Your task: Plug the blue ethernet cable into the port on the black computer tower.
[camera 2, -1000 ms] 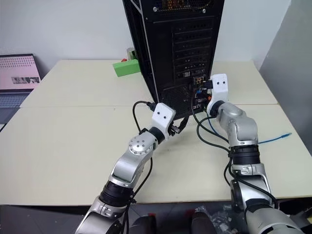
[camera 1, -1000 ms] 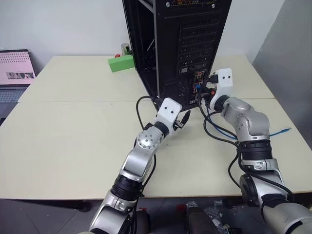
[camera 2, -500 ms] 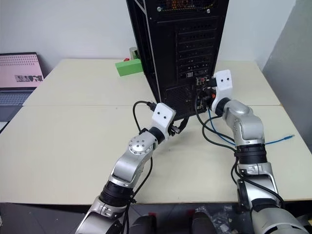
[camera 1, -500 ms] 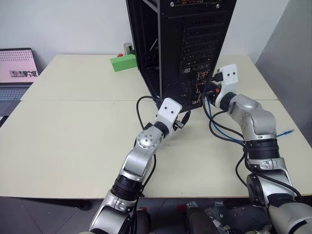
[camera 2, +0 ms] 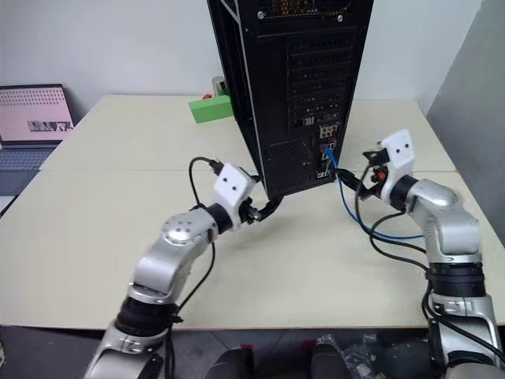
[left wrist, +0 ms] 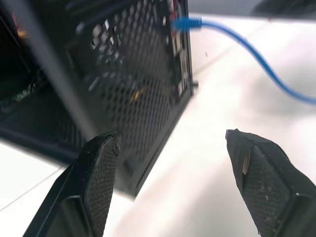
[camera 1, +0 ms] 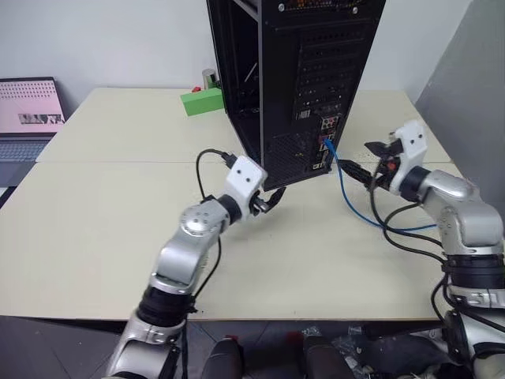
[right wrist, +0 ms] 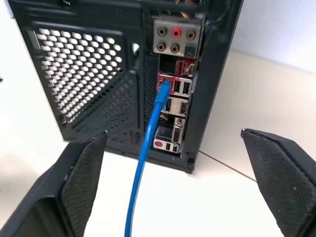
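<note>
The blue ethernet cable (right wrist: pixel 148 148) is thin and bright, its plug seated in the port (right wrist: pixel 164 84) on the connector panel at the back of the black computer tower (camera 1: pixel 292 79), which stands upright on the table (camera 1: pixel 102 221). From there it droops onto the table toward the right arm, where its far end is hidden. The right gripper (camera 1: pixel 377 162) hangs near the panel, jaws wide apart and empty. The left gripper (camera 1: pixel 264 201) sits by the tower's lower corner, jaws apart.

tower (camera 1: pixel 296 79) on table (camera 1: pixel 95 221) | cable (right wrist: pixel 148 143) in port (right wrist: pixel 165 84)
</note>
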